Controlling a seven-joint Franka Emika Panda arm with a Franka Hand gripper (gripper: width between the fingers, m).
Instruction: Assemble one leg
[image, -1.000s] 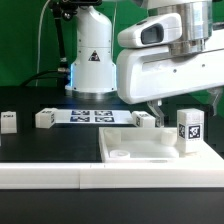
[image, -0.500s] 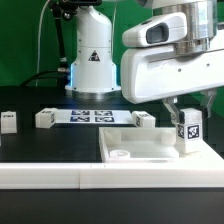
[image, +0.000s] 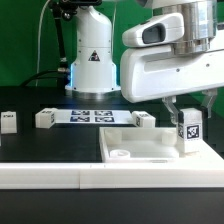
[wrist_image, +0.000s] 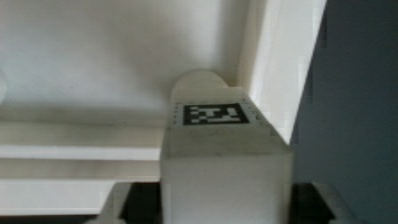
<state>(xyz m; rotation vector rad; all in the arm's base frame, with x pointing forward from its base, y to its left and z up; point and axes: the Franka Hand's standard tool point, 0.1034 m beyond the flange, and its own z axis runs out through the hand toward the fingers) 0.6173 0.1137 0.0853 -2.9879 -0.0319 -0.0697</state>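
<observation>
The leg (image: 189, 130), a small white post with a black-and-white tag, stands upright on the right end of the large white panel (image: 150, 148). My gripper (image: 186, 116) has come down over it from above, one finger on each side of its upper part. In the wrist view the leg (wrist_image: 222, 160) fills the middle, its tag facing the camera. The dark fingers (wrist_image: 135, 200) lie against both its sides with no gap showing. The gripper (wrist_image: 222, 208) is shut on the leg. The leg's foot is hidden in the wrist view.
The marker board (image: 92, 115) lies behind the panel. Other white legs lie on the black table at the exterior view's left (image: 8, 121), (image: 44, 118) and behind the panel (image: 145, 119). A round raised boss (image: 120, 155) sits on the panel. The robot base (image: 92, 55) stands at the back.
The arm moved slightly toward the exterior view's right and the gripper closed on the leg. In the last half second the fingers closed on the leg.
</observation>
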